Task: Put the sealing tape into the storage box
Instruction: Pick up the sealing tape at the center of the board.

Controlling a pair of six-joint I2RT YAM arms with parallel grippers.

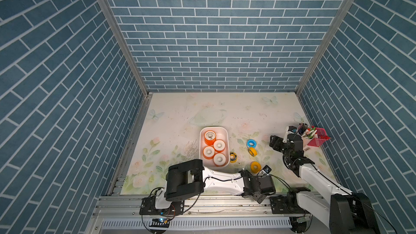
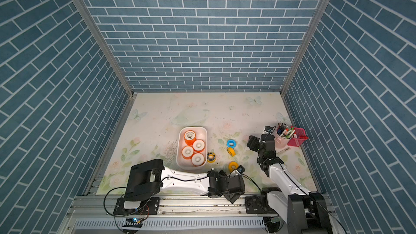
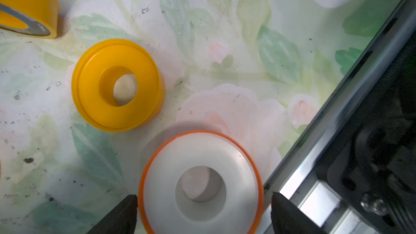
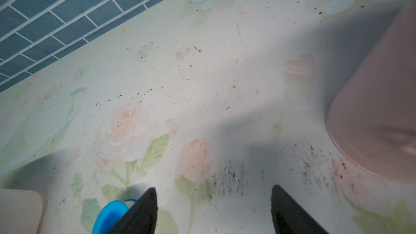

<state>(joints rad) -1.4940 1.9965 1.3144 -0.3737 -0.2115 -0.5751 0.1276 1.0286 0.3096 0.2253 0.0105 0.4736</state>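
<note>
The white storage box (image 1: 213, 129) stands mid-table with several orange, white-faced rolls (image 1: 219, 159) inside. Just right of the box lies a yellow-black roll (image 1: 233, 156). Farther right are a blue roll (image 1: 250, 143) and two yellow rolls (image 1: 252, 152) (image 1: 255, 167). My left gripper (image 1: 258, 195) points down near the front rail. In the left wrist view it (image 3: 203, 199) is open and straddles another orange roll (image 3: 200, 183) lying flat, with a gap at one finger. A yellow roll (image 3: 117, 84) lies beyond. My right gripper (image 4: 213, 190) is open and empty over bare mat, beside the blue roll (image 4: 110, 217).
A round pen cup (image 1: 306, 136) and a pink mesh basket (image 1: 318, 139) stand at the right wall, close behind the right gripper (image 1: 273, 142). The aluminium rail (image 3: 337, 113) runs along the table's front edge right beside the straddled roll. Blue brick walls close off three sides.
</note>
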